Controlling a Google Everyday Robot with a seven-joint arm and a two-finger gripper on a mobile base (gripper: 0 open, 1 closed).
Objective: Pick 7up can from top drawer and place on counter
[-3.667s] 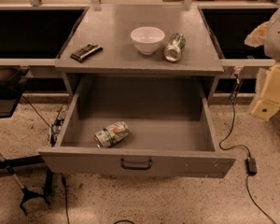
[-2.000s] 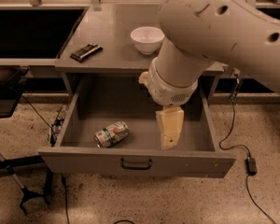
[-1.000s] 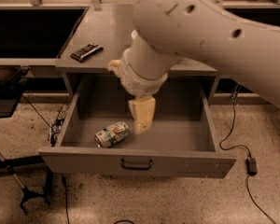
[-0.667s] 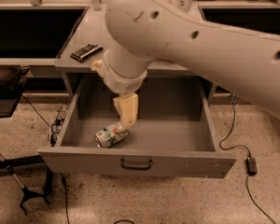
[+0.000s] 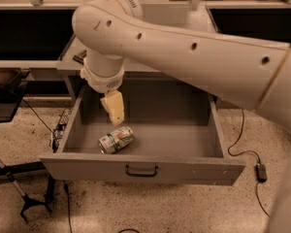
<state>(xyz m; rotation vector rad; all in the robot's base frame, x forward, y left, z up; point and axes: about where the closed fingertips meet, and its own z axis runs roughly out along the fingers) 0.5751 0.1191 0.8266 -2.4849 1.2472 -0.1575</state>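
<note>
Presently: gripper hangs over top drawer, still well above 7up can lying sideways, apparently on its way to grasp; holds nothing, its spread I cannot tell

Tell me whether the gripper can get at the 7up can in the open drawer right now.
Probably yes. The gripper hangs over the open top drawer, still well above the 7up can, which lies on its side on the drawer floor. Nothing shows between them.

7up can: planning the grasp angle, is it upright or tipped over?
Tipped: the 7up can lies on its side in the top drawer, with the tool still well above it.
</note>
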